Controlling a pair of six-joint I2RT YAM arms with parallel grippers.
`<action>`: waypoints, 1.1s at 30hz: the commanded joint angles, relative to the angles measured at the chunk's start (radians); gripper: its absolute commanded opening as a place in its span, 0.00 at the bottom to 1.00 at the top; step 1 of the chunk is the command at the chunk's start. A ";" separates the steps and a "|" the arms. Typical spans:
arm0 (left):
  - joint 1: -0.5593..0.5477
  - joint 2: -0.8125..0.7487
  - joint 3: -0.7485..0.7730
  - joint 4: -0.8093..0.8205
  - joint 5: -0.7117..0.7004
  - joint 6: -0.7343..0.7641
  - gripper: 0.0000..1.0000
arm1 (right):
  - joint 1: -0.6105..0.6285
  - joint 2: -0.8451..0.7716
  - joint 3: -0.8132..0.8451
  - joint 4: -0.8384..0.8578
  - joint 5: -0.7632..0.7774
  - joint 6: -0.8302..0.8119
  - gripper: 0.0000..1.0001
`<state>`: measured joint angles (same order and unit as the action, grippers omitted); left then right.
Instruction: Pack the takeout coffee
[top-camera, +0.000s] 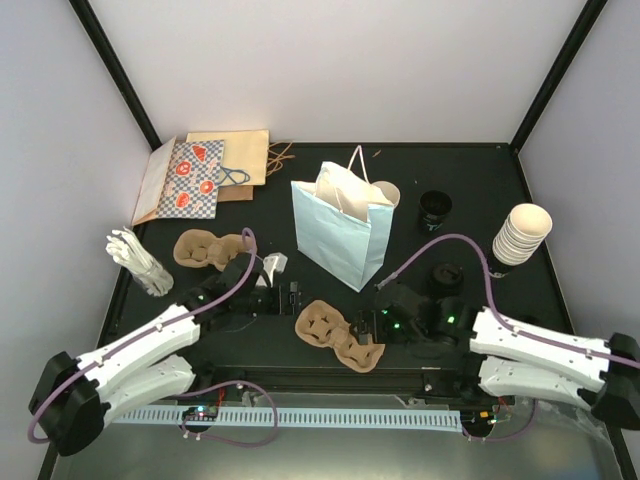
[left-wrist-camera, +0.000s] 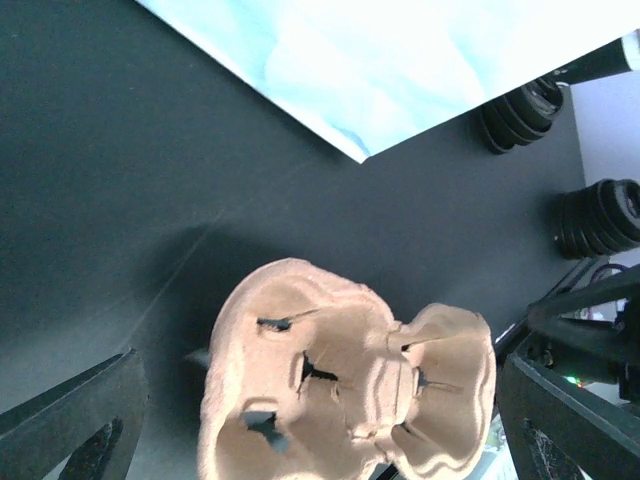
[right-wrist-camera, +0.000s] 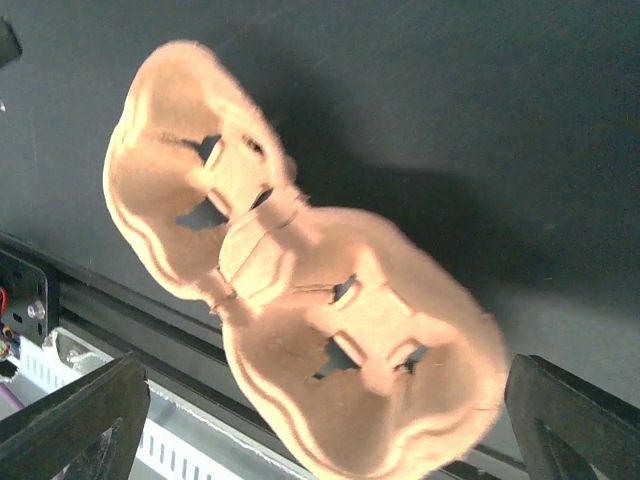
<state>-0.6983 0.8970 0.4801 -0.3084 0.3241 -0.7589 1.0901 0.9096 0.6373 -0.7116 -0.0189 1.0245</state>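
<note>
The left gripper (top-camera: 289, 298) sits to the front left of the bag (top-camera: 340, 235) and the right gripper (top-camera: 377, 325) to its front right. Both stand wide open and hold nothing. Between them, in front of the bag, lies a brown carrier (top-camera: 338, 335). Each wrist view shows it between that gripper's fingers (left-wrist-camera: 90, 395), but it does not touch the left gripper's, and whether it touches the right gripper's cannot be told. The cups (top-camera: 521, 235), a nested cream stack without lids, stand well to the right of the bag, well apart from both grippers and nearer the right one. One more cup (top-camera: 388, 192) peeps out just behind the bag's upper right edge, mostly hidden by it. Black lids (top-camera: 435, 210) stand in a stack right of the bag, and a second stack (top-camera: 446, 275) stands at its front right, near the right arm. In the left wrist view the bag is cut off by the top edge, showing only its lower corner. In the right wrist view the carrier is blurred. A second carrier (top-camera: 205, 248) lies left of the bag.
</note>
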 joint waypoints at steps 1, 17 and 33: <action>0.024 0.052 0.012 0.095 0.112 0.032 0.97 | 0.115 0.082 0.028 0.118 0.046 0.121 0.99; 0.046 0.179 -0.004 0.103 0.199 0.054 0.93 | 0.199 0.189 -0.008 0.112 0.036 0.152 0.02; 0.045 0.171 0.000 0.080 0.198 0.057 0.92 | -0.004 0.251 0.003 0.044 0.095 -0.063 0.01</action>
<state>-0.6601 1.0782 0.4744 -0.2359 0.5022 -0.7151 1.1679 1.1496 0.6407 -0.6449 0.0406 1.0649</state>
